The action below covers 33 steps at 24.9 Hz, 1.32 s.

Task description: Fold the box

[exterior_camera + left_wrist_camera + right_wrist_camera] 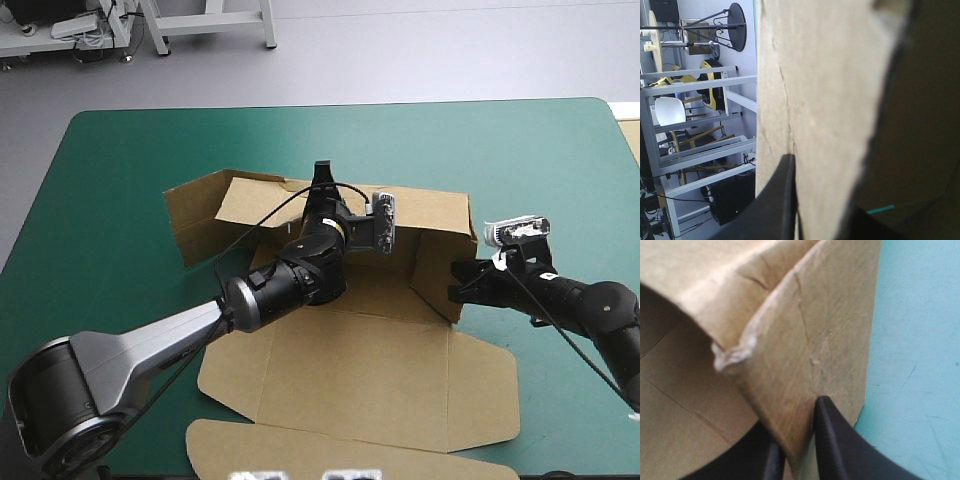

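**Two walls held up, one corner to be set**

The box [350, 370] is laid in the middle of the table [120, 150], its long way running left to right. The far wall [430, 205] is stood up and pinched by the left claw [322, 178]. The right wall [440, 265] is pinched at its top edge by the right claw [462, 283]. The corner where they meet is nearer the right claw, so it is probably best set from there.

The left arm [200, 330] hides much of the floor of the box [350, 370], and its flap at the near edge of the table [120, 160] is cut off. In the wrist view of the left tool [822, 195], blurred board covers most of one finger. On the right tool [797, 435], the fingertip inside the wall is hidden.
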Each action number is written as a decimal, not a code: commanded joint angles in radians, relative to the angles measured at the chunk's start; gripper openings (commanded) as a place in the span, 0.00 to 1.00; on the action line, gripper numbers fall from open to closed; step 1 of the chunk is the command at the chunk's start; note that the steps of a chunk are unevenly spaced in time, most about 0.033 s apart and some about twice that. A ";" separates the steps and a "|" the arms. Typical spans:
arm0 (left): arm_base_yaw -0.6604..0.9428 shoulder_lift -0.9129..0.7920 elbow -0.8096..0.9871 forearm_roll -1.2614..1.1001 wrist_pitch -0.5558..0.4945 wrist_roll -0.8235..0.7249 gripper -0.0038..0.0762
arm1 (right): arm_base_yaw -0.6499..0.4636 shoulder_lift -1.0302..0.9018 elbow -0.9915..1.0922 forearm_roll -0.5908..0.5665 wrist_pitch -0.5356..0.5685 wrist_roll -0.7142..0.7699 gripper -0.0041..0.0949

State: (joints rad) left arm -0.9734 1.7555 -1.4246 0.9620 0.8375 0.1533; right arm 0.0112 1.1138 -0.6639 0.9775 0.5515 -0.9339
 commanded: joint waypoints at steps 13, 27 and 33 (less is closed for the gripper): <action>0.011 -0.017 0.011 -0.134 0.129 0.035 0.08 | -0.003 -0.004 -0.026 0.010 -0.067 -0.004 0.03; -0.052 -0.135 0.011 -0.140 0.198 0.044 0.54 | -0.003 -0.004 -0.026 -0.023 -0.038 -0.004 0.03; -0.223 -0.286 0.011 -0.216 0.299 0.015 0.54 | -0.003 -0.004 -0.026 -0.024 -0.037 -0.004 0.03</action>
State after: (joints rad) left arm -1.1501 1.5399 -1.3895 0.7531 1.1197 0.1856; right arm 0.0122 1.1138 -0.6667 0.9415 0.5181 -0.9481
